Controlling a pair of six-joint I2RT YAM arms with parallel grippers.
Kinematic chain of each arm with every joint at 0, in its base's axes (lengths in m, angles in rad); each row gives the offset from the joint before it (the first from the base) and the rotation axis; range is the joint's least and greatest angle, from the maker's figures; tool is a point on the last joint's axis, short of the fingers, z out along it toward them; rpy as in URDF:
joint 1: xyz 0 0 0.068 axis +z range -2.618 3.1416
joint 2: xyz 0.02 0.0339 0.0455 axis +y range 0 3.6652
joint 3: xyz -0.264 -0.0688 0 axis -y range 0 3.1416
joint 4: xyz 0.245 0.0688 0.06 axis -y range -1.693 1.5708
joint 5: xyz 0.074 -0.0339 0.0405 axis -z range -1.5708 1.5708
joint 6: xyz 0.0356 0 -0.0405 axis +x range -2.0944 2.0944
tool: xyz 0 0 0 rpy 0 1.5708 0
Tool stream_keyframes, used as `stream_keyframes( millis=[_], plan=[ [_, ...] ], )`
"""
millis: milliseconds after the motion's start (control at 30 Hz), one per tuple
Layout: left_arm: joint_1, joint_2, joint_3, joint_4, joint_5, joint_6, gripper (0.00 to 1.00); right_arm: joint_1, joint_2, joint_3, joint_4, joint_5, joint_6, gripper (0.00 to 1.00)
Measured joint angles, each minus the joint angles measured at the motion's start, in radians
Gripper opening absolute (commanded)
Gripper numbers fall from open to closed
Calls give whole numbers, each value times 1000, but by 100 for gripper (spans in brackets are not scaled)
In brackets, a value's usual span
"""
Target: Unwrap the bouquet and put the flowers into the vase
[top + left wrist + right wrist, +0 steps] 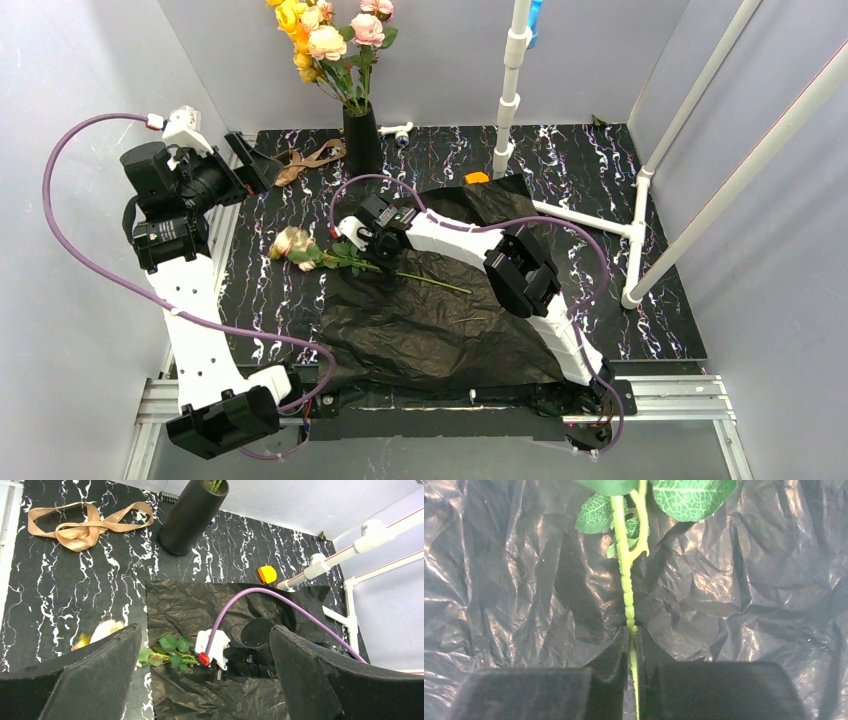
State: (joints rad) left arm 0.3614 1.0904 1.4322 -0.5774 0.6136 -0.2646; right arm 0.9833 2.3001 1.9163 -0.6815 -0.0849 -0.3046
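One rose (291, 243) lies across the black wrapping paper (430, 330), with my right gripper (631, 642) pinching its thin stem (625, 590). My left gripper (204, 629) hangs spread wide and empty. The vase (361, 140) stands behind, holding the other flowers (325, 40). The slim stem could twist or slip between my pads, or drag the paper up.

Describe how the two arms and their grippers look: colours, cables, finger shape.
Left arm and right arm are white shells with black joint housings. A purple cable loops along each, the right one ending in a red plug. Left gripper and right gripper have broad, wedge-shaped matte black fingers.
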Motion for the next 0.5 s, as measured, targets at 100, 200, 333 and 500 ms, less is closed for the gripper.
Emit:
stream_keyframes(
  millis=[100, 200, 333, 500],
  plan=[
    [0, 11, 0, -1, 13, -3, 100, 0, -1, 0, 6, 4, 12, 1],
    [0, 35, 3, -19, 38, -5, 100, -2, -9, 0, 11, 1, 27, 1],
    [0, 60, 3, -53, 88, -5, 100, -14, -54, -2, 15, -49, 71, 1],
    [0, 36, -33, -32, 195, -37, 100, -74, -227, -119, 151, -174, 169, 1]
  ],
)
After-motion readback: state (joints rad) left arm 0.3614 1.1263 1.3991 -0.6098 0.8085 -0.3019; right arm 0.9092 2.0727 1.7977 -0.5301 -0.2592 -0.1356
